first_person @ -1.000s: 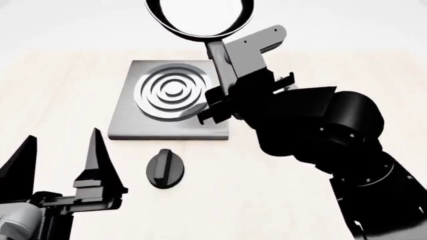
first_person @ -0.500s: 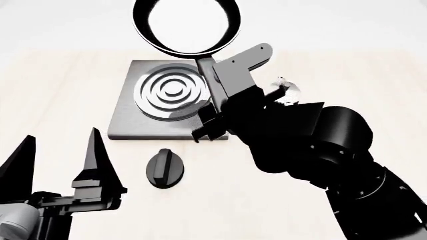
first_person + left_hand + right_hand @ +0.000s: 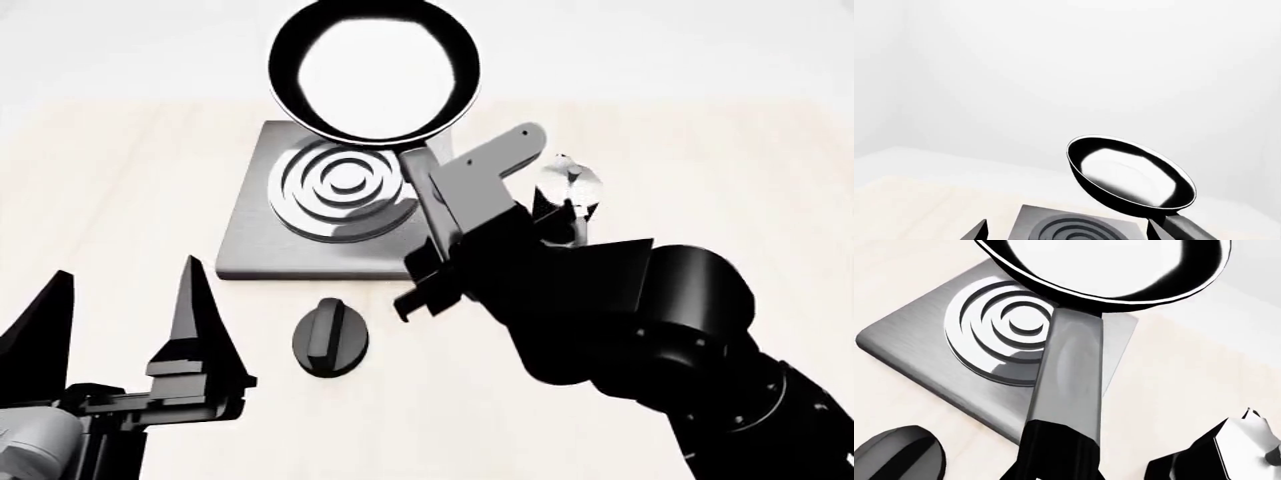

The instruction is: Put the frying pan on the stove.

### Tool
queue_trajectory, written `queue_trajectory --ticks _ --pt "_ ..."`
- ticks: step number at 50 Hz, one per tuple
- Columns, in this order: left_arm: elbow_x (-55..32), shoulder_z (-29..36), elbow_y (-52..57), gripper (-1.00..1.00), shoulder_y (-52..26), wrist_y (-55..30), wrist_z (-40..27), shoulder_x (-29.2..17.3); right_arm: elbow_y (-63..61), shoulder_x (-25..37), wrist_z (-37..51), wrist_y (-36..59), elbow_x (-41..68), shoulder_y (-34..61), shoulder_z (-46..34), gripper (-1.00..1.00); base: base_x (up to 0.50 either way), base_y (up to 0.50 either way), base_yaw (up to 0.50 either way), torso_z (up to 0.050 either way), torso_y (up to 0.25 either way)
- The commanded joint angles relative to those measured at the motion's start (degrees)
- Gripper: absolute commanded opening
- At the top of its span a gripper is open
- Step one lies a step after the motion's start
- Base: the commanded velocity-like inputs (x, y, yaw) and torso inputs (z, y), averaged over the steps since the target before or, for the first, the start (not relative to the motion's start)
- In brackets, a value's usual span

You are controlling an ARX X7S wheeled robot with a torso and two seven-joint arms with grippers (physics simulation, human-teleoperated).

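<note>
Frying pan (image 3: 374, 75): glossy black, mirror-bright inside, airborne over stove (image 3: 254, 240) far edge. Right gripper (image 3: 447, 245) clamps handle. Left gripper (image 3: 120, 320) spread, clear of knob (image 3: 331, 338).

Frying pan (image 3: 374, 75) above stove (image 3: 287, 235); knob (image 3: 331, 338) before stove.

One frying pan (image 3: 374, 75) at 12 o'clock, one stove (image 3: 287, 235) beneath it, one black knob (image 3: 331, 338) at 7 o'clock, one moka pot (image 3: 571, 185) at 2 o'clock, two grippers: left (image 3: 120, 325), right (image 3: 434, 265).
</note>
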Motion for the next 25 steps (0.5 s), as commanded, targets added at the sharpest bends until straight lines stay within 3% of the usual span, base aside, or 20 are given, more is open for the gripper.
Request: queue_trajectory --ticks 1,25 --pt "0.03 0.16 -0.16 1.00 0.10 0.32 -0.10 -0.20 -1.20 0.04 -0.64 -0.02 -4.35 0.78 -0.17 -1.00 0.00 0.00 0.00 0.000 0.000" --pt "-0.82 -0.27 0.02 1.00 0.17 0.70 -0.94 -0.91 1.27 -0.48 -4.60 -1.55 -6.12 1.45 -4.46 -1.00 0.00 0.00 0.00 0.000 0.002"
